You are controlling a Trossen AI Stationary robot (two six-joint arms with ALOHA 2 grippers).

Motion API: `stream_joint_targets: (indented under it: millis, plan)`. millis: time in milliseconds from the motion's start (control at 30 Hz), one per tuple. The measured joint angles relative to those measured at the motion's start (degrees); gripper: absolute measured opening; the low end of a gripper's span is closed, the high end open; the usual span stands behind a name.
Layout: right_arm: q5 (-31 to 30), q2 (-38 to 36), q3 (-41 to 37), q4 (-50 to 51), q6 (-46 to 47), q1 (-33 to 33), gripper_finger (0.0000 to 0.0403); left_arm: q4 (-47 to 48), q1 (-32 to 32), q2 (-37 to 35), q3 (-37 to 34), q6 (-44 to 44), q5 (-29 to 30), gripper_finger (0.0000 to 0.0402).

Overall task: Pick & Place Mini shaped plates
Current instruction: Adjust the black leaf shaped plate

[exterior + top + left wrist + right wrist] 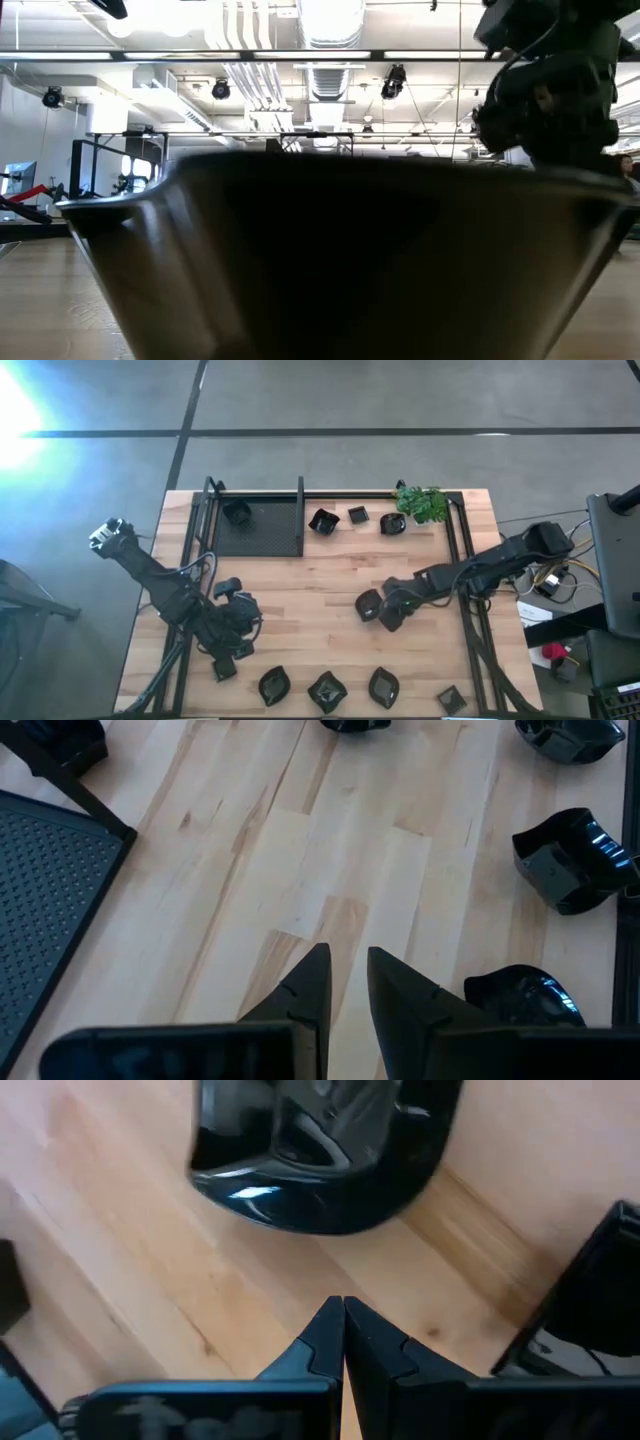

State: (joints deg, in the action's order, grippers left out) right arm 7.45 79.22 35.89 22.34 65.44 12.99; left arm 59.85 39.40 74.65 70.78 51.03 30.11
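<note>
Right gripper (385,610): hung near the table's middle; fingers pressed together, holding nothing; a rounded plate (368,604) lay on the wood just beside their tips
Left gripper (238,637): hung high at the front left; fingers a narrow slit apart, empty
Mini shaped plates: four (327,690) lined the front edge; three (357,515) by the plant (421,502); one (237,512) on the tray (262,528)

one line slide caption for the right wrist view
Right tool shut and empty above the wooden table, just short of a glossy black mini plate.
</note>
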Motion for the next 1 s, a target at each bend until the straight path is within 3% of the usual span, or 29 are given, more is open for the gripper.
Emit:
stream_joint_targets:
  millis: [1000]
  plan:
    - [-0.40,22.80,20.27,1.69,-25.95,-6.13,0.0008,0.66,0.03,0.00,0.00,0.22,-0.02,0.0062]
